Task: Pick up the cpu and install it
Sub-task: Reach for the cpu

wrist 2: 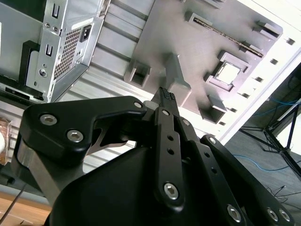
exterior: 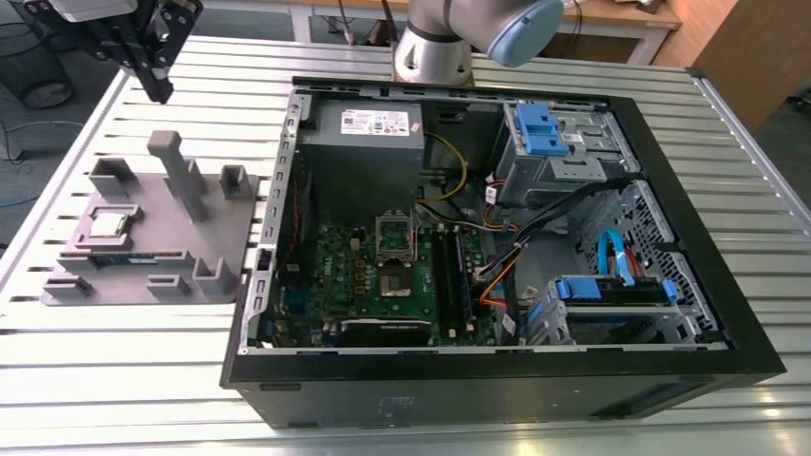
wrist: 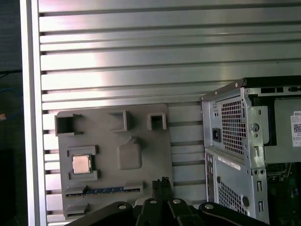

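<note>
Over on the grey plastic fixture tray [exterior: 209,249], the small square silver-topped cpu [exterior: 108,224] sits in its pocket, not picked up yet. Black claw [exterior: 159,90] hovers nearby, pinched closed and empty, so the whole install's left.

Cpu [wrist: 81,164] lies flat — silver top up — in grey fixture [wrist: 150,160]

Silver-grey arm [exterior: 434,55] capped in pale blue at one joint, matte black gripper [wrist 2: 165,94], its linkages [wrist 2: 168,146] carried bright round screws [wrist 2: 171,189]

Cpu [exterior: 108,224], exterior view's left: shiny metal top. Tray [exterior: 159,214] matt grey, prob. plastic. Table [exterior: 127,361] ribbed metal, soft sheen.
</note>
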`<state>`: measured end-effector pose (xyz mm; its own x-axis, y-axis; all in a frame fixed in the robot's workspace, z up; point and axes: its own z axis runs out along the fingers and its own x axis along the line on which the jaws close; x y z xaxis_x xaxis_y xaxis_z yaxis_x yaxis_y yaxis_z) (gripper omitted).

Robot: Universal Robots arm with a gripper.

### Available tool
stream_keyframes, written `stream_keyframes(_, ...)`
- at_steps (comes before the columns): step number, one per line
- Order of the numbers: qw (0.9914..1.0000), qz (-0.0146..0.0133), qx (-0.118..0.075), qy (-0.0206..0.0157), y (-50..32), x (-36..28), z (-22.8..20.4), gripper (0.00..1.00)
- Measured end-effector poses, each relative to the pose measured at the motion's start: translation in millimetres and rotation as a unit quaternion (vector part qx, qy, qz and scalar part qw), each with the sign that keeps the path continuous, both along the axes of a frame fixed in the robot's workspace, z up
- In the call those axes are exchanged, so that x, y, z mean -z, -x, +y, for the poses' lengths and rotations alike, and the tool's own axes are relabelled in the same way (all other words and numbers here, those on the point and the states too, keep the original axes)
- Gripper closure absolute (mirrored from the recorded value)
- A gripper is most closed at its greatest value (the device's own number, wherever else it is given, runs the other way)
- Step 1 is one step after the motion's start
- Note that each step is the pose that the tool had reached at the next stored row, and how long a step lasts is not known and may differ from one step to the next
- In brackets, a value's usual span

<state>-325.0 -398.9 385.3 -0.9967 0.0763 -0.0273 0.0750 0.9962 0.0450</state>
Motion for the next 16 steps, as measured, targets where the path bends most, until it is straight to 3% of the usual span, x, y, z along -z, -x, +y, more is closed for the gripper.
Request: stream_keyframes(16, 1.0, 0.0, 0.0, 0.0, 11.0, 0.3, 0.0, 0.89)
